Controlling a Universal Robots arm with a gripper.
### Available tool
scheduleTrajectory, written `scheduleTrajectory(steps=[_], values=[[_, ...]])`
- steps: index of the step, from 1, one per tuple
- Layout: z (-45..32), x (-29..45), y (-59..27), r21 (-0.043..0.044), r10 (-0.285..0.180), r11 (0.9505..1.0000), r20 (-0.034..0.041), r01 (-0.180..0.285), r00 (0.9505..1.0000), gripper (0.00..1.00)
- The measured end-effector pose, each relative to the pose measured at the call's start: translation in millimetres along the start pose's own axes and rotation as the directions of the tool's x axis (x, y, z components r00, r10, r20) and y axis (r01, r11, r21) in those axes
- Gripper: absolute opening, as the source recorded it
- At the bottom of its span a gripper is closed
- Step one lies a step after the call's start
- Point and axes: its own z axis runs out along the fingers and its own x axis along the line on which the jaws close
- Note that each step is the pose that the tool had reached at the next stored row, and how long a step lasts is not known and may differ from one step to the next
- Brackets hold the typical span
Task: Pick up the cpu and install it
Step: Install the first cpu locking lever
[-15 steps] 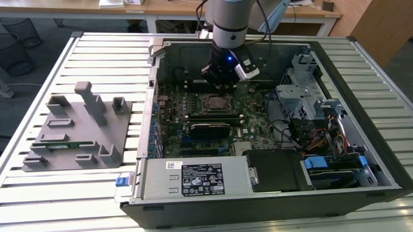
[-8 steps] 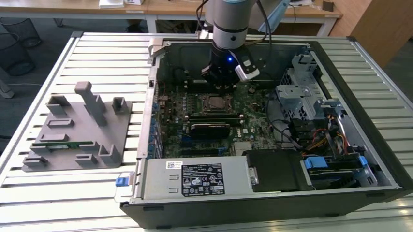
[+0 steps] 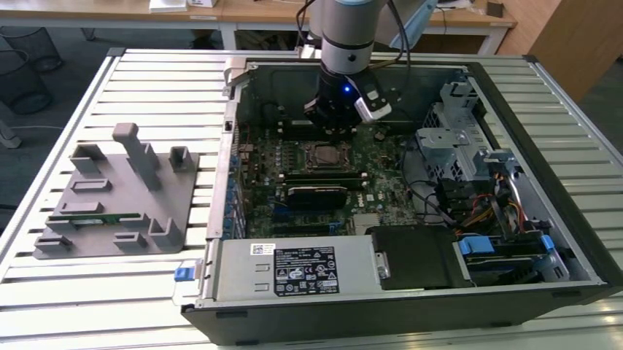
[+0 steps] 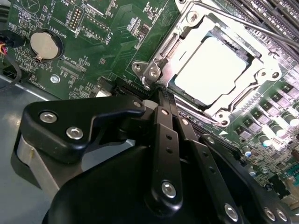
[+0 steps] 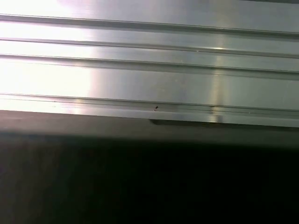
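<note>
In the second wrist view the cpu lies flat inside the black motherboard socket, its silvery top bright, with the metal frame around it. My gripper is shut just beside the socket's corner, apart from the cpu, and I see nothing between its fingers. In the exterior view my gripper hangs inside the open computer case, just above the socket in the middle of the green motherboard.
A grey plastic fixture with a green memory stick lies on the slatted metal table at the exterior view's left. The case holds a power supply, drive cage and cables. A coin battery sits on the board.
</note>
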Motion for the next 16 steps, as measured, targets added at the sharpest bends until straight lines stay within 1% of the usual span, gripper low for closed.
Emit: scheduleTrajectory(steps=[5,7,10,16], values=[[-7.3,0.0,0.1,0.002,0.0,1.0,-0.0037,0.0,1.0,0.11],[-7.6,-0.1,-0.6,0.0024,0.001,1.0,-0.0049,-0.001,1.0,0.11],[-7.8,0.0,-3.6,0.0025,0.003,1.0,-0.0051,-0.003,1.0,0.11],[-7.8,-0.5,-6.8,0.0025,0.003,1.0,-0.005,-0.003,1.0,0.11]])
